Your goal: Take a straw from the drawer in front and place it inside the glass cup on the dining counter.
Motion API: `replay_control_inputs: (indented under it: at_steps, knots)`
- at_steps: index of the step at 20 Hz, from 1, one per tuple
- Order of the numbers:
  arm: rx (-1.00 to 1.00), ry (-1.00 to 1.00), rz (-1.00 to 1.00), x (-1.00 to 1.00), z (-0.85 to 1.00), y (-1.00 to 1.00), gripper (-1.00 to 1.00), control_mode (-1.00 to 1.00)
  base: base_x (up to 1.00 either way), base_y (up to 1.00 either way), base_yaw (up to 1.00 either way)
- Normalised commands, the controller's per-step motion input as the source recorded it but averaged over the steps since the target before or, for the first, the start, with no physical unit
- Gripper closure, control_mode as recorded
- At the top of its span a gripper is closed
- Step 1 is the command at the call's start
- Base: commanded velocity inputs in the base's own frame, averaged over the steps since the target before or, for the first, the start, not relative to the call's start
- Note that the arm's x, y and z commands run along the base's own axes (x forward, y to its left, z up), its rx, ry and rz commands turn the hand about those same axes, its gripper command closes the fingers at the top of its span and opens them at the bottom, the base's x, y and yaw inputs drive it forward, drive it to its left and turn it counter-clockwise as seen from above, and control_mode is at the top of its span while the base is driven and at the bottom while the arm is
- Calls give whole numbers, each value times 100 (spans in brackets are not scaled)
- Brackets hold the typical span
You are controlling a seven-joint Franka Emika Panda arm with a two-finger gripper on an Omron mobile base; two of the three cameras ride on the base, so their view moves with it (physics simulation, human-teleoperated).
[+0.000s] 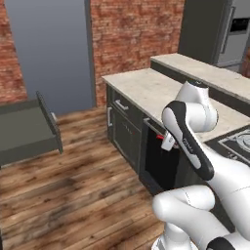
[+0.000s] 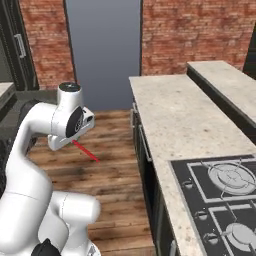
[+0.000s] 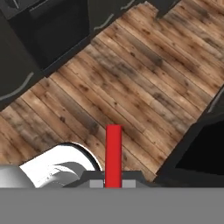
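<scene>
Here, hand (image 3: 113, 183) clamped on the straw (image 3: 113, 153), over open wood floor (image 3: 131, 87), drawer (image 1: 29, 129) pulled out, well apart.

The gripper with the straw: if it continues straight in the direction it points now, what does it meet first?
Most likely the wooden floor. The gripper is shut on the straw, and in the hand view the straw aims at bare planks between the dark cabinets. Depth is unclear, so a cabinet front could come first.
</scene>
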Motion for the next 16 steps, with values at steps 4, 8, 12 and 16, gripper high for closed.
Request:
replay_control_inputs:
  at_steps: [4,8,12,16]
  knots:
    - [0,0,0,0,0,0,100,100,-63,-33,-55]
    - [0,0,0,0,0,0,100,100,-56,-31,-58]
    - [0,0,0,0,0,0,100,100,-51,-31,-60]
    - [0,0,0,0,0,0,100,100,-52,-31,-64]
